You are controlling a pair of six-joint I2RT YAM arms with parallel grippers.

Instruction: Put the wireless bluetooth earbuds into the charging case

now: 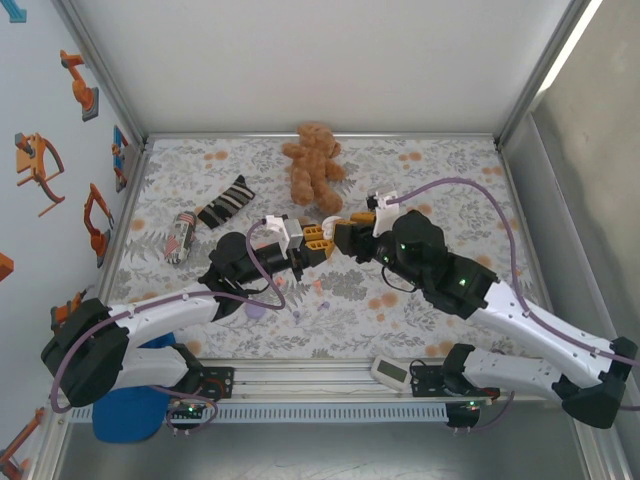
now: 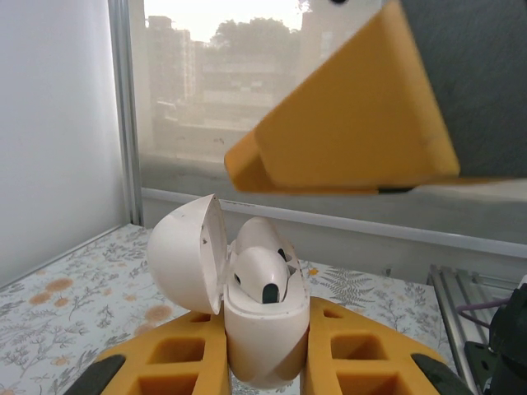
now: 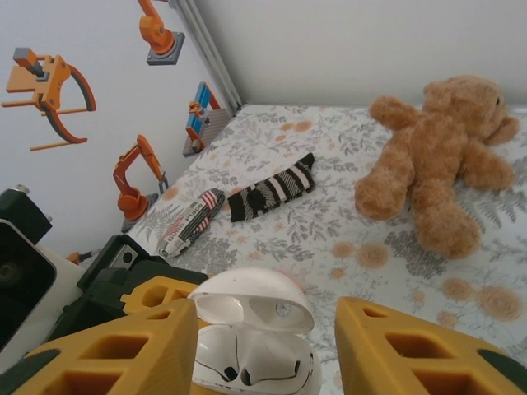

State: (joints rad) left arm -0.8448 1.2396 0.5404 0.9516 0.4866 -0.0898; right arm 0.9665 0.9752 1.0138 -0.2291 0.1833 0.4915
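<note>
- white plastic charging case (image 2: 263, 337), pinched upright between the yellow fingers (image 2: 165, 362) of the left gripper (image 2: 263, 362); its lid (image 2: 185, 255) is swung open to one side.
- a white earbud (image 2: 262, 278) stands in the case's mouth, tilted and proud of the rim. it appears lodged rather than fully seated. whether the second well is filled cannot be told.
- right gripper (image 3: 265, 321): fingers spread wide, holding nothing, with the case just beyond and between its tips. seen from the left wrist, one of its fingers (image 2: 346, 123) hovers above the open case without touching.
- step in hand, as judged: pressing the bud home. the left gripper's pinch belongs low on the case body, clear of the hinge, with the case held level.
- the right gripper would do best to use one tip to press lightly on the bud's crown, along the well's axis. a sideways push could tip the bud out or twist the case in the pinch.
- that tip should stay off the lid, which lies close beside the bud. a knock could drop it onto an unseated bud.
- teddy bear (image 3: 428, 173) and striped sock (image 3: 272, 189) lie well beyond both grippers and should not obstruct.
</note>
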